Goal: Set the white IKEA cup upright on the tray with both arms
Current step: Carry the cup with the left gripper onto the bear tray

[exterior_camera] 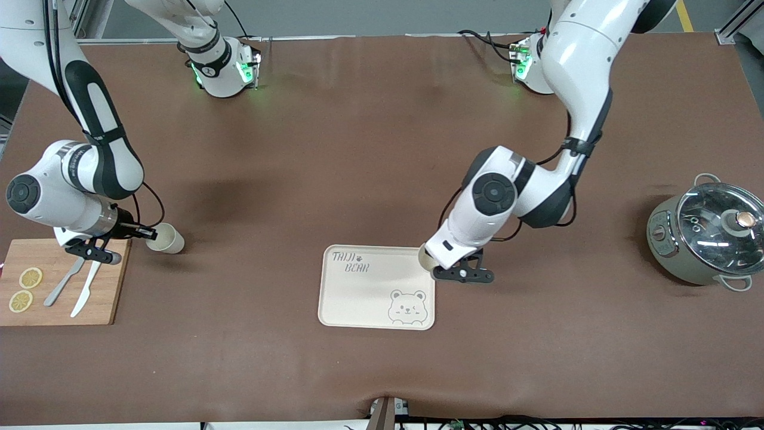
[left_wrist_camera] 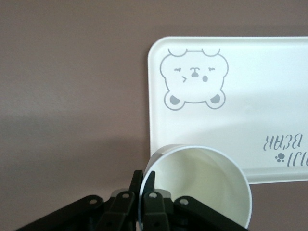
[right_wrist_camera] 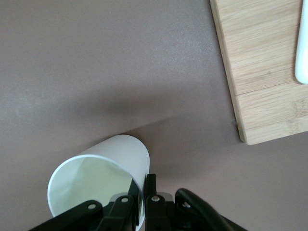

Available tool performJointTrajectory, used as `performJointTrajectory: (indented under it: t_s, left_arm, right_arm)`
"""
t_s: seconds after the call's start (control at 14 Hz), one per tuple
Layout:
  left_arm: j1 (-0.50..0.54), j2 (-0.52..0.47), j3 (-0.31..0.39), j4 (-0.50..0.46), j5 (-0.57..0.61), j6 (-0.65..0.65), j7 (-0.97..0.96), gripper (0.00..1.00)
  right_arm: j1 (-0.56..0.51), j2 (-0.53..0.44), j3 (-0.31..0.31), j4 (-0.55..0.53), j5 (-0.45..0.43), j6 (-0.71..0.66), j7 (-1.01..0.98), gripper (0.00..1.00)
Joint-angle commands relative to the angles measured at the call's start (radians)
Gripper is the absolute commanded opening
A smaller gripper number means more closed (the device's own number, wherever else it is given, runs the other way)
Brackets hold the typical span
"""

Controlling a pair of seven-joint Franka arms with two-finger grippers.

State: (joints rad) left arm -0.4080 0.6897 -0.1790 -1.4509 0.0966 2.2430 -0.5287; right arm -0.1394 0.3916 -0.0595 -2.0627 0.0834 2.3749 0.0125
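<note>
Between the left gripper's (left_wrist_camera: pixel 143 185) pressed-together fingers is the rim of a white cup (left_wrist_camera: pixel 202 180), held over the corner of the cream tray (exterior_camera: pixel 358 292) at the left arm's end, its bear drawing (left_wrist_camera: pixel 193 77) just past the cup's mouth. At the right gripper (right_wrist_camera: pixel 142 190), the fingers pinch the rim of a second white cup (right_wrist_camera: pixel 103 175) standing upright on the brown table (exterior_camera: pixel 334 149), just beside the wooden cutting board (right_wrist_camera: pixel 262 62).

My black left gripper (left_wrist_camera: pixel 143 192) pinches a white cup (left_wrist_camera: pixel 202 185); my black right gripper (right_wrist_camera: pixel 142 197) pinches another white cup (right_wrist_camera: pixel 98 178). Cream tray (exterior_camera: pixel 358 298) with grey lettering and bear face; brown table (exterior_camera: pixel 358 149); pale wooden cutting board (exterior_camera: pixel 101 298); yellow lemon slices (exterior_camera: pixel 25 289).
</note>
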Motion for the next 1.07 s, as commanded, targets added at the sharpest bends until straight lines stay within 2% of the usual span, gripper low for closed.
performJointTrajectory:
  t_s: [0.0, 0.21, 0.36, 0.5, 0.71, 1.0]
  left_arm:
    - [-0.037, 0.048, 0.019, 0.030, 0.032, 0.059, -0.062, 0.00]
    - [-0.051, 0.097, 0.019, 0.023, 0.034, 0.180, -0.089, 0.00]
    - [-0.054, 0.116, 0.019, 0.024, 0.032, 0.207, -0.091, 0.00]
    - [-0.055, 0.128, 0.021, 0.026, 0.032, 0.224, -0.091, 0.00]
    - [-0.055, 0.128, 0.021, 0.024, 0.032, 0.228, -0.091, 0.00]
    - [-0.055, 0.128, 0.023, 0.024, 0.034, 0.230, -0.094, 0.00]
  right_arm:
    - [-0.005, -0.010, 0.007, -0.008, 0.016, 0.000, 0.006, 0.00]
    - [-0.006, -0.008, 0.007, -0.001, 0.016, 0.001, 0.001, 0.00]
    - [-0.005, -0.020, 0.006, 0.007, 0.016, -0.037, -0.002, 0.00]
    - [-0.005, -0.016, 0.006, 0.061, 0.016, -0.118, 0.003, 0.00]
    - [-0.002, -0.026, 0.007, 0.085, 0.016, -0.152, 0.006, 0.00]
    - [-0.002, -0.025, 0.006, 0.203, 0.016, -0.348, 0.009, 0.00]
